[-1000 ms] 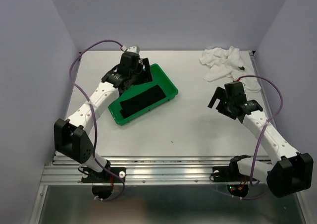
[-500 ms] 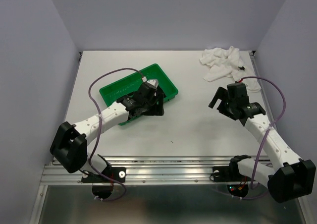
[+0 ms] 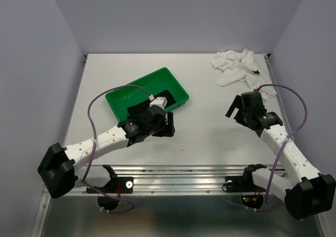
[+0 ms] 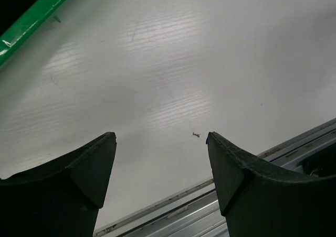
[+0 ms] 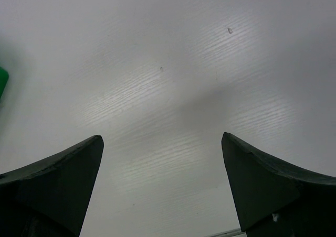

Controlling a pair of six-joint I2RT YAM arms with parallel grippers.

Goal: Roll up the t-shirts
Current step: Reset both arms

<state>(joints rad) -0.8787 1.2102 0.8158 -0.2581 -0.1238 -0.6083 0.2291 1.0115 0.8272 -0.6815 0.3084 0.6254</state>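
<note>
A black t-shirt (image 3: 137,109) lies in the green tray (image 3: 173,85); the left arm covers part of it. The white t-shirt (image 3: 236,65) sits crumpled at the table's back right corner. My left gripper (image 3: 169,127) hovers over bare table just off the tray's near right edge, open with nothing between its fingers (image 4: 89,163); the tray's rim (image 4: 31,22) shows at the upper left of the left wrist view. My right gripper (image 3: 234,107) hangs open over the table right of centre, in front of the white t-shirt, and is empty (image 5: 160,142).
An aluminium rail (image 3: 178,175) runs along the near table edge, close below the left gripper. Walls enclose the table on three sides. Purple cables loop from both arms. A sliver of the tray (image 5: 2,82) shows at the left edge of the right wrist view.
The left arm swung from the tray's far side toward the near edge, ending over the table beside the tray. The black t-shirt stayed in the tray. The right arm shifted slightly.
</note>
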